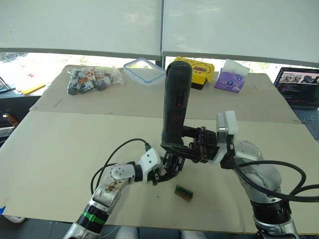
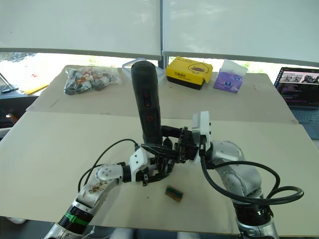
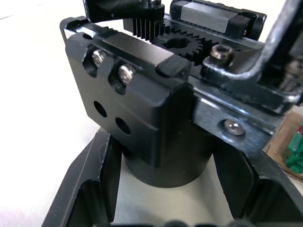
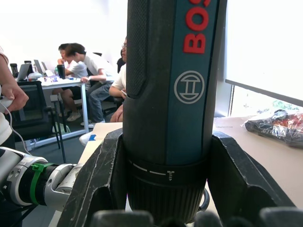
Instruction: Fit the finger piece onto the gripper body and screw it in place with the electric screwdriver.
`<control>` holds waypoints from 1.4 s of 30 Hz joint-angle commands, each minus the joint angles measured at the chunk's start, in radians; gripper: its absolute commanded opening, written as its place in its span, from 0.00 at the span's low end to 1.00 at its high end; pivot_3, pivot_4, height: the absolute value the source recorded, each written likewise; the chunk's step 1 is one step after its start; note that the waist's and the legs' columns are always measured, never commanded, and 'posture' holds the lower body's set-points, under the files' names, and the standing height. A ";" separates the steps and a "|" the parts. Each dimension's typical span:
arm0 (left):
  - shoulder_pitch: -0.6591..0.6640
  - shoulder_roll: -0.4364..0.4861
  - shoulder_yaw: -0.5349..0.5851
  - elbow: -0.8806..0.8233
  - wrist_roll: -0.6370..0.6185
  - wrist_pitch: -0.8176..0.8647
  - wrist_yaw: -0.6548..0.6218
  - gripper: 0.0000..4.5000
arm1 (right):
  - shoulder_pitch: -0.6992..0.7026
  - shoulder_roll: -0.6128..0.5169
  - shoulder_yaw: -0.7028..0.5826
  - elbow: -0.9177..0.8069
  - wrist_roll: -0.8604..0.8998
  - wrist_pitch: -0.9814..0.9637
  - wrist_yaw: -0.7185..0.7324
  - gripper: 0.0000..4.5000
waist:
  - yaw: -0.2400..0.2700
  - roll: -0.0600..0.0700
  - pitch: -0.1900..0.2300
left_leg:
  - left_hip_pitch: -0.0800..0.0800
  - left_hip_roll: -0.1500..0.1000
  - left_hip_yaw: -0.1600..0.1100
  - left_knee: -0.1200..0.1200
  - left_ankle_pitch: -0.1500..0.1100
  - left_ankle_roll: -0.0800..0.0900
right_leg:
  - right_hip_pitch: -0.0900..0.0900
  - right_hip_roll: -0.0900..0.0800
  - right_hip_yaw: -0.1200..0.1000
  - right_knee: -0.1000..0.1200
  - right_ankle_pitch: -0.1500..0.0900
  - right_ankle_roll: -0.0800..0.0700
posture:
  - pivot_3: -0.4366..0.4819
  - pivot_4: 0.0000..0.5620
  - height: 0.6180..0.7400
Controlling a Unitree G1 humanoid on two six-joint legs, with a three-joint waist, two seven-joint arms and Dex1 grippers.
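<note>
Screwdriver bit hidden behind hands.

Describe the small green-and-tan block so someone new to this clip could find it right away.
Start at the pale table and find the tall black screwdriver standing upright near its middle, gripped by the right pincer. Just nearer the robot from there, the block lies alone on bare tabletop. It is flat, tiny and green-and-tan, unlike the black parts above it.
</note>
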 commanded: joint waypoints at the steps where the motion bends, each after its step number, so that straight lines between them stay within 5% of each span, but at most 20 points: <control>1: 0.030 0.008 -0.036 0.013 -0.003 0.022 -0.022 0.52 | 0.007 -0.001 0.000 -0.028 0.006 -0.027 0.005 0.43 | 0.000 0.000 0.000 | 0.000 0.000 0.000 0.000 0.000 0.000 | 0.000 0.000 0.000 0.000 0.000 0.000 | 0.48 0.27 1.00; 42: 0.036 0.004 -0.039 0.022 -0.002 0.016 -0.020 0.52 | 0.040 -0.014 0.043 -0.033 -0.006 -0.024 0.004 0.43 | 0.000 0.000 -0.002 | 0.001 0.000 0.000 0.000 0.000 0.000 | 0.001 0.000 0.000 0.000 0.000 0.000 | 0.48 0.27 1.00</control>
